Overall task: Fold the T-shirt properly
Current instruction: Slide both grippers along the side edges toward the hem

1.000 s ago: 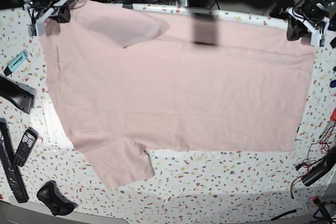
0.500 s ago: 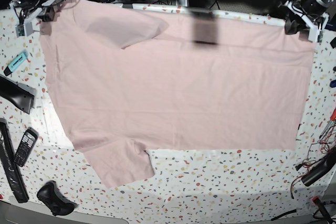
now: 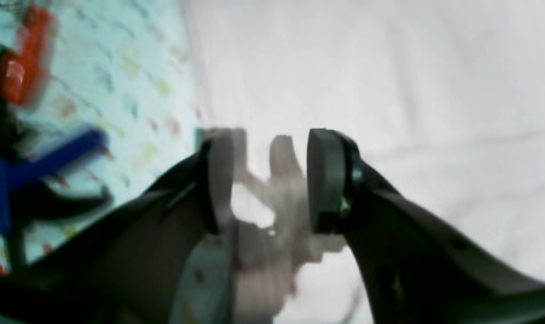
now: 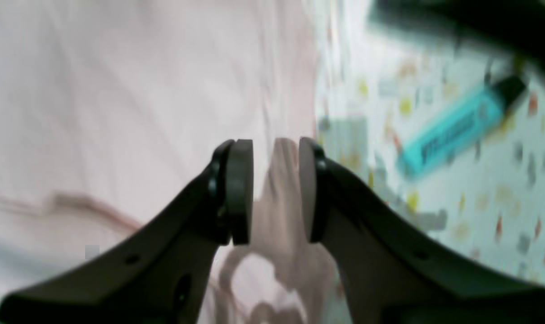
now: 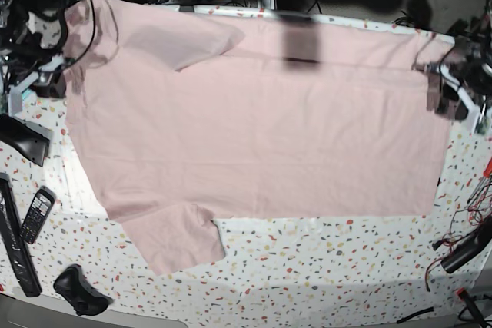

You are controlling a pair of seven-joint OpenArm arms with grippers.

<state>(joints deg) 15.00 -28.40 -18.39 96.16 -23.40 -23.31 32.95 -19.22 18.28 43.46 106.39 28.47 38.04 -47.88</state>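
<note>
The pale pink T-shirt (image 5: pixel 261 128) lies spread flat over the speckled table (image 5: pixel 323 259), plain side up, one sleeve at the front left and one folded at the back left. My left gripper (image 5: pixel 453 97) hangs over the shirt's right edge. In the left wrist view the left gripper (image 3: pixel 270 148) has its jaws apart, with nothing between them and the T-shirt (image 3: pixel 389 90) cloth below. My right gripper (image 5: pixel 44 82) is at the shirt's left edge. The right wrist view shows the right gripper (image 4: pixel 274 153) parted too, with nothing between the pads and the T-shirt (image 4: pixel 119 90) cloth below.
A turquoise highlighter (image 4: pixel 452 130) lies just left of the shirt. A black phone (image 5: pixel 37 215), a long black bar (image 5: pixel 15 243) and a black lump (image 5: pixel 77 289) sit at the front left. Blue and red tools (image 3: pixel 29 157) and cables (image 5: pixel 469 243) crowd the right edge.
Both grippers were shut on the shirt's far corners. They have come forward along the shirt's side edges and their jaws have opened, and the cloth now lies loose on the table below them.
</note>
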